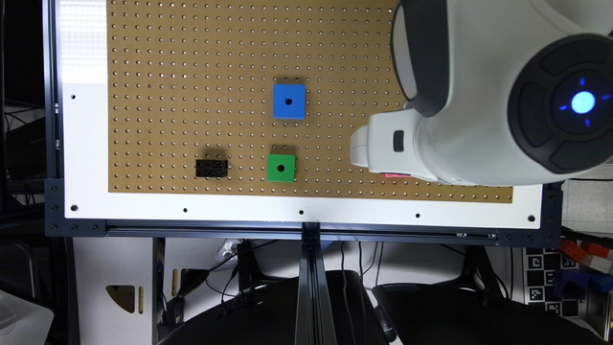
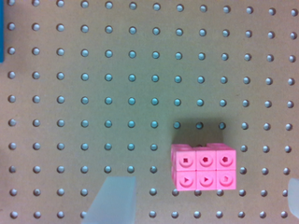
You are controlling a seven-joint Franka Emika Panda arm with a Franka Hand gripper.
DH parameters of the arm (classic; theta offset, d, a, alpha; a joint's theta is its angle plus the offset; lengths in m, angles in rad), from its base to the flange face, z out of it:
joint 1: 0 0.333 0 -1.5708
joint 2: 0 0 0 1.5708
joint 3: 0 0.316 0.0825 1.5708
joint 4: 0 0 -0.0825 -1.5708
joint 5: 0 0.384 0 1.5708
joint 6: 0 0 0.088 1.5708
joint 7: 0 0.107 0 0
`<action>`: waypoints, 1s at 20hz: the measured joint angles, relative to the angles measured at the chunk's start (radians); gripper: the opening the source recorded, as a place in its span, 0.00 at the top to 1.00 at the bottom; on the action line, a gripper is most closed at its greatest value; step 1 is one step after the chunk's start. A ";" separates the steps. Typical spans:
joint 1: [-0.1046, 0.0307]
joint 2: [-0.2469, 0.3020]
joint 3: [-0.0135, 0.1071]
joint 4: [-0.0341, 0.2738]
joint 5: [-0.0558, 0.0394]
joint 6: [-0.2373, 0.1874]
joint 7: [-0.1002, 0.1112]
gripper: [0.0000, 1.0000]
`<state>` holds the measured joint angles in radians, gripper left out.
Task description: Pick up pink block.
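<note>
Hanging low over the pegboard (image 1: 191, 96), the arm (image 1: 479, 96) places its gripper (image 2: 201, 205) above the pink block (image 2: 203, 166), and from the wrist view I judge this is the approach before the grasp. The two pale fingertips (image 2: 114, 200) stand wide apart, one on each side of the block's long direction, and neither touches it. The block lies flat on the board, with its six round sockets facing up. It is not exactly in the middle between the fingers, so a small sideways correction may be needed before going down.

In the exterior view, a thin pink edge (image 1: 395, 176) shows under the white wrist, close to the near edge of the board, on the exterior view's right. The other pieces are well apart from it: a blue cube (image 1: 289, 101), a green cube (image 1: 281, 167) and a black brick (image 1: 211, 168), so nothing stands in the way of the fingers.

The brown board with its regular holes sits on a white table (image 1: 86, 143) with a dark metal frame (image 1: 311, 230). Below it hang some cables (image 1: 345, 268), and more coloured blocks (image 1: 584, 254) lie beside a printed marker sheet (image 1: 546, 278) on the exterior view's right.
</note>
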<state>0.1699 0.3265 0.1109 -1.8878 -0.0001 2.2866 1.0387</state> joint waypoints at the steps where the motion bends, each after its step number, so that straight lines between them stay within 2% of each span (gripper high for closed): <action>1: 0.000 0.000 0.000 0.000 0.0000 0.000 0.000 0.00; 5: 0.000 0.023 0.000 -0.001 -0.0001 0.008 0.000 0.00; 9: 0.002 0.078 0.000 0.001 -0.0010 0.050 0.000 0.00; 11: 0.008 0.084 0.003 0.007 -0.0004 0.052 0.006 0.00; 13: 0.025 0.086 0.009 0.016 -0.0011 0.051 0.028 0.00; 15: 0.039 0.087 0.009 0.021 -0.0021 0.051 0.044 0.00; 20: 0.043 0.106 0.009 0.022 -0.0021 0.063 0.046 0.00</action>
<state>0.2127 0.4329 0.1199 -1.8659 -0.0021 2.3500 1.0851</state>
